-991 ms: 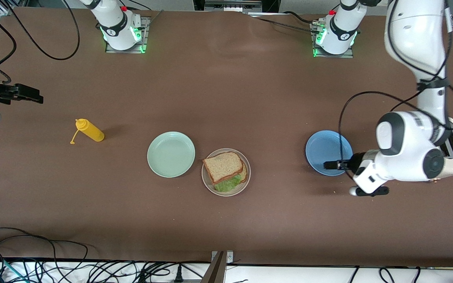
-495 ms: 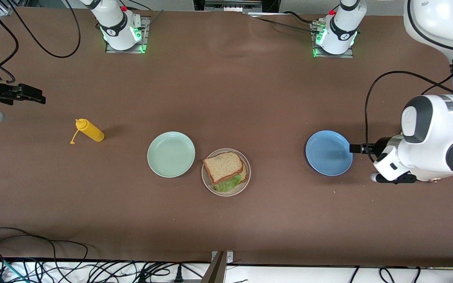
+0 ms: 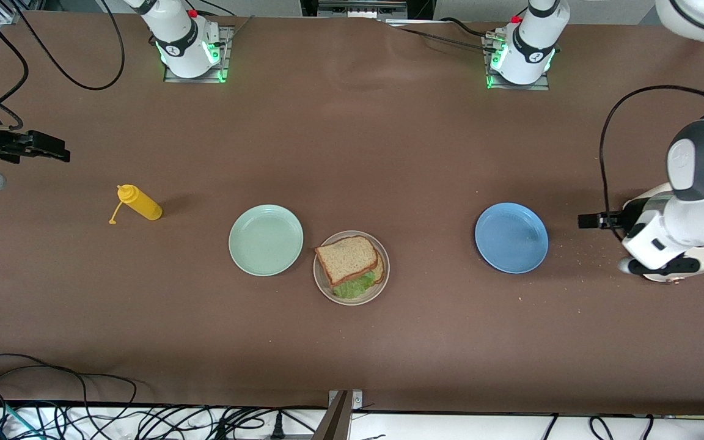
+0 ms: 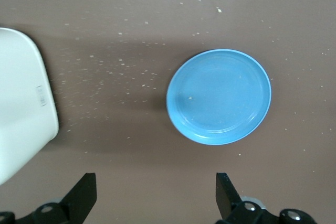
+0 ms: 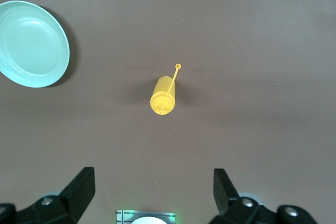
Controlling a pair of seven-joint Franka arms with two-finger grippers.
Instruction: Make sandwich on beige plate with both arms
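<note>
front view: left end effector now off blue plate

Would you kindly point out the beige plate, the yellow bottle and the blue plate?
beige plate (image 3: 381,287): front view, bare rim beside the lettuce.
yellow bottle (image 3: 142,205): front view, middle of its body.
blue plate (image 4: 219,96): left wrist view, centre of its dish.

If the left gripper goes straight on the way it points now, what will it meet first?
Probably the blue plate. The left gripper, open and empty, points toward the right arm's end of the table, with only crumb-strewn table between it and the plate. Its height is unclear, so it may pass above the plate.
</note>
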